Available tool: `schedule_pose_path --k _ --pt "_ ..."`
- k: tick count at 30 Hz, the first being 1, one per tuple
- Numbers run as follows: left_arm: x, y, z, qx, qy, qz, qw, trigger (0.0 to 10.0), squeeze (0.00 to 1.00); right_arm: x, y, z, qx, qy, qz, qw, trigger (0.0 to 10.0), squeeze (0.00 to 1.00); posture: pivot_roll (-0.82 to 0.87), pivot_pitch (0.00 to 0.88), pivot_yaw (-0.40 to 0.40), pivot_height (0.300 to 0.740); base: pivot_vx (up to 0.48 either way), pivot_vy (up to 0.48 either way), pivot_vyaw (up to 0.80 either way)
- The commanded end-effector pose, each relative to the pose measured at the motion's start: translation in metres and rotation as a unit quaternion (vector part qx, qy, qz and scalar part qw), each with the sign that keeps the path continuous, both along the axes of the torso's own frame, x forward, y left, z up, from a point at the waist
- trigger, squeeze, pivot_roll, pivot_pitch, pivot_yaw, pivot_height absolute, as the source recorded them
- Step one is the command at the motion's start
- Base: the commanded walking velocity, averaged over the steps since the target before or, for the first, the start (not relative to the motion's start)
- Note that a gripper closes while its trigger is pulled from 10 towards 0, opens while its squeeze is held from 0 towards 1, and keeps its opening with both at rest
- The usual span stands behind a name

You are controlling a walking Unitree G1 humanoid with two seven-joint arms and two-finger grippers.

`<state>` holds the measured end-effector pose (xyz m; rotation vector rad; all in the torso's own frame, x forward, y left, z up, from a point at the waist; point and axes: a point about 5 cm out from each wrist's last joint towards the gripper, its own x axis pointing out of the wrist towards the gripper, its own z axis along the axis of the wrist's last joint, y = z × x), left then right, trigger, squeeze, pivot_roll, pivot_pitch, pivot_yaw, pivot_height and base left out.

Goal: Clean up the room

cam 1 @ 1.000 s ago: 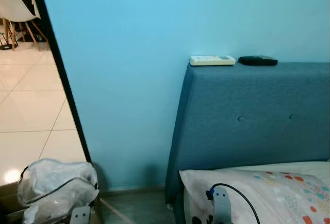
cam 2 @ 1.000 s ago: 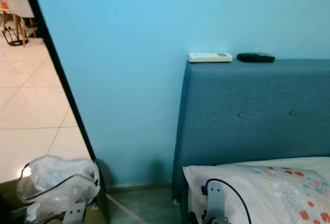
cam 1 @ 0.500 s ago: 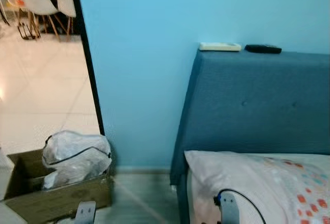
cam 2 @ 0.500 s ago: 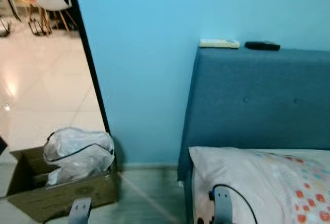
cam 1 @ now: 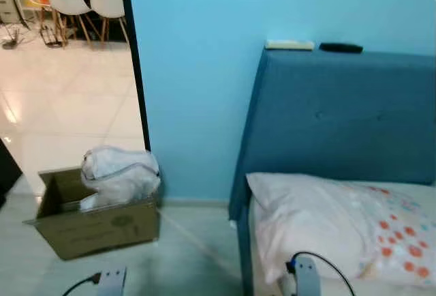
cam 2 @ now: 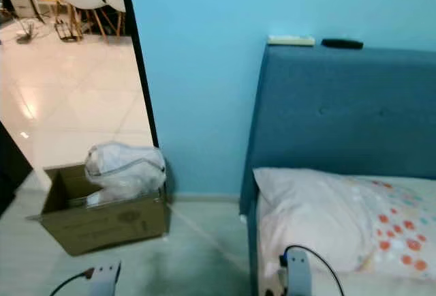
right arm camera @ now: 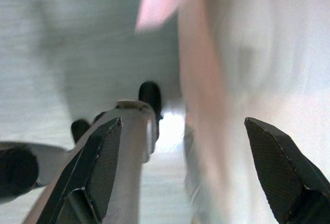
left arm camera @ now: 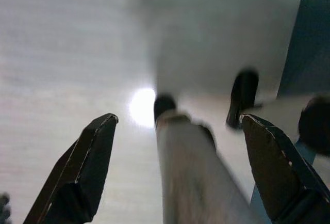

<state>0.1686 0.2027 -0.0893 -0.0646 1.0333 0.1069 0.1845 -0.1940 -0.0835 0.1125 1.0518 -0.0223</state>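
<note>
Box (cam 1: 95, 224) with bag (cam 1: 119, 173) on floor by doorway. Left gripper (left arm camera: 175, 167) low, jaws wide, empty. Bed: pillow (cam 1: 320, 224); two remotes (cam 1: 289, 45) atop headboard (cam 1: 340, 119). Right gripper (right arm camera: 180, 172) jaws wide, empty. Judged: scouting; next, pick target, approach.

The wall (cam 1: 204, 71) was light blue and the headboard (cam 1: 340, 119) darker blue. The pillow (cam 1: 340, 224) was white with red and maybe teal dots. The box (cam 1: 95, 224) was brown.

Right gripper (right arm camera: 183, 170) spread wide over blurred floor (right arm camera: 77, 38).
</note>
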Motion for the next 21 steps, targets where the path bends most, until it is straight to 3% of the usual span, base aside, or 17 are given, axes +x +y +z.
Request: schedule_pose_path --k 1,13,21 --pt "-0.0016 -0.0003 -0.0009 0.000 0.007 -0.006 1.000 10.0 0.00 -0.0050 0.0005 -0.0025 -0.006 0.011 0.012 1.000 10.0 0.00 -0.04 0.000 -0.077 0.716 -0.330 0.000 -0.54" --pt "-0.0007 -0.0012 -0.0006 -0.003 0.007 -0.010 1.000 10.0 0.00 -0.0104 -0.0017 -0.0047 -0.009 0.020 0.012 1.000 10.0 0.00 -0.05 0.000 -0.080 0.716 -0.330 0.000 -0.68" --pt "0.0002 -0.0013 -0.0002 -0.002 0.006 -0.013 1.000 10.0 0.00 -0.0122 -0.0035 -0.0053 -0.015 0.024 0.016 0.999 10.0 0.00 -0.05 0.000 -0.081 0.716 -0.331 0.000 0.00"
